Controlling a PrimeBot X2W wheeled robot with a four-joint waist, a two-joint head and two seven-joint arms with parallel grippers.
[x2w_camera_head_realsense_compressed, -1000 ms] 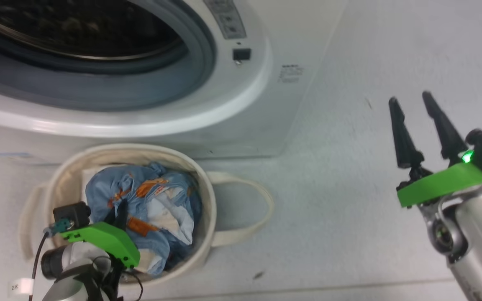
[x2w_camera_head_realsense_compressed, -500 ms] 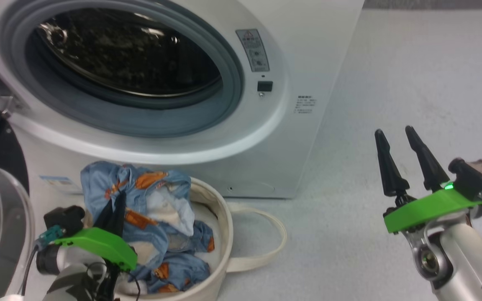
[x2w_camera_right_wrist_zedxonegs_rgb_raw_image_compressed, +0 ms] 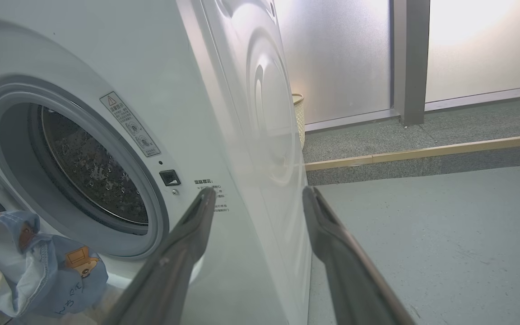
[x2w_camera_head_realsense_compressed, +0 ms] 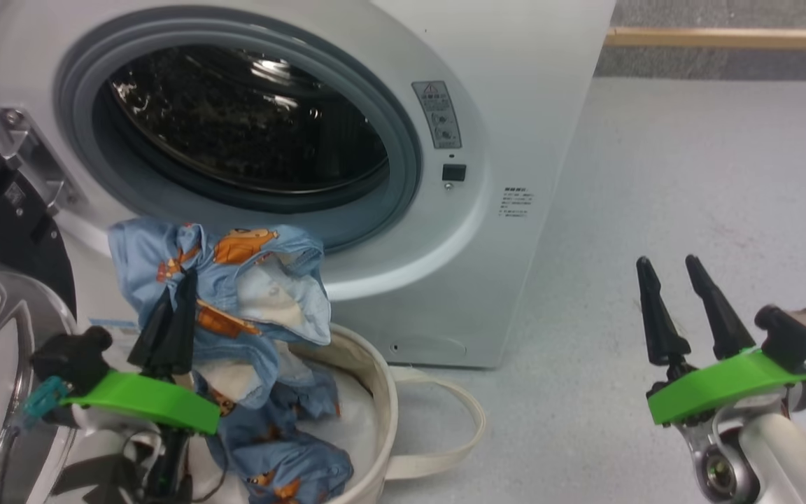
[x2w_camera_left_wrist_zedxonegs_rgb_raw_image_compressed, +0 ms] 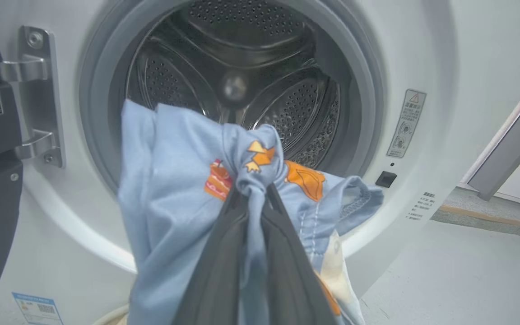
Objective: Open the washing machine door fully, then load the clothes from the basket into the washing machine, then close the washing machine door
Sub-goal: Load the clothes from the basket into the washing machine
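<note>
Left gripper (x2w_camera_head_realsense_compressed: pixel 178 287) pinches the clothes (x2w_camera_head_realsense_compressed: pixel 263 294) above the basket (x2w_camera_head_realsense_compressed: pixel 383 392); right gripper (x2w_camera_head_realsense_compressed: pixel 667 263) gapes empty.

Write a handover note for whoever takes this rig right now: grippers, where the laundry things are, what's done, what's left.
Left gripper: shut on the clothes, holding them above the basket, before the opening of the washing machine. Their lower part hangs into the basket.
Right gripper: open, empty, over the floor to the machine's right.
Door: swung open to the left.
Drum: no clothes seen inside.
Done: door open, clothes gripped.
Left: put the clothes into the drum, release, close the door.
</note>
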